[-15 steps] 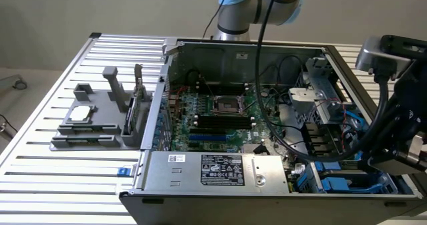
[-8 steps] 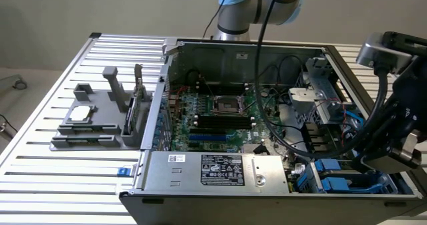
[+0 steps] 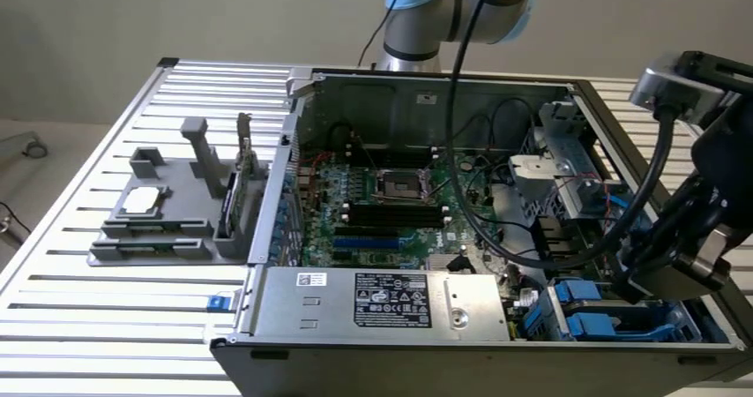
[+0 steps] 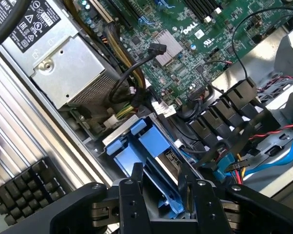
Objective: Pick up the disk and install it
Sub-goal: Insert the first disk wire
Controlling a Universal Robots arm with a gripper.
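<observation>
We find the gripper [image 4: 160, 171] poised over the drive bay at a corner of the case [image 3: 471, 362], its fingers [image 4: 136, 195] standing apart. The disk [image 4: 132, 148] lies in that bay in its blue carrier, just beside the power supply [image 4: 63, 63] and near the motherboard [image 4: 185, 48]. The carrier shows between the fingers; we cannot tell whether they touch it.

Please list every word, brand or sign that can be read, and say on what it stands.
"DELL": white print on the green motherboard.
Black label on the power supply: certification signs, words too small to read.
White sticker on the same unit: unreadable.
</observation>
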